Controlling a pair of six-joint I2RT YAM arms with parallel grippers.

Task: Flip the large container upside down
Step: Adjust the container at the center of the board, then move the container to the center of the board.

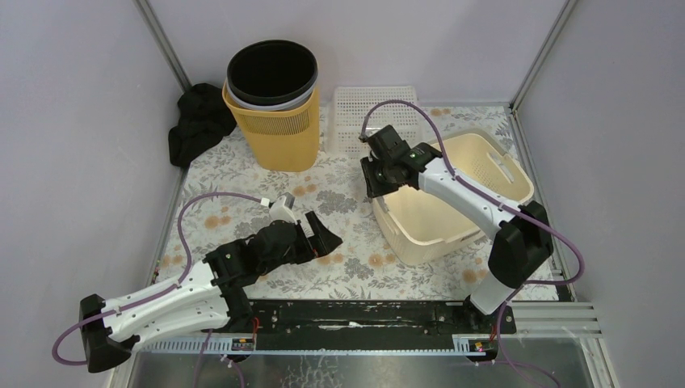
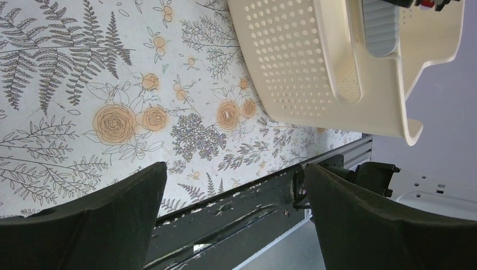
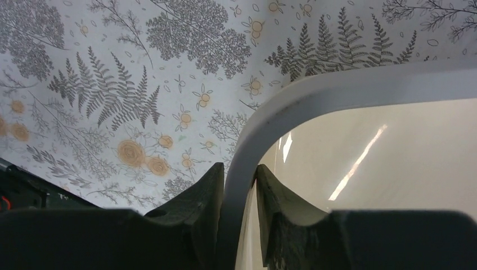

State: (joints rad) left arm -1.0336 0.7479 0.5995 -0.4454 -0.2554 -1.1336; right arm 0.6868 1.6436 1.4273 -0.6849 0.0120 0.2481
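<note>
The large container is a cream plastic basket [image 1: 464,202] with perforated walls, on the right of the table with its opening facing up. My right gripper [image 1: 380,184] is part open around the basket's rim at its left corner; in the right wrist view [image 3: 241,175] one finger is outside the rim [image 3: 337,84] and one inside. My left gripper [image 1: 325,239] is open and empty, low over the floral tablecloth to the left of the basket. In the left wrist view [image 2: 236,188] the basket [image 2: 292,62] lies ahead, apart from the fingers.
A yellow bin [image 1: 279,129] with a black bucket [image 1: 271,73] nested in it stands at the back. A white perforated tray [image 1: 373,113] leans behind the basket. A black cloth [image 1: 198,121] lies at the back left. A black rail [image 1: 363,311] runs along the near edge.
</note>
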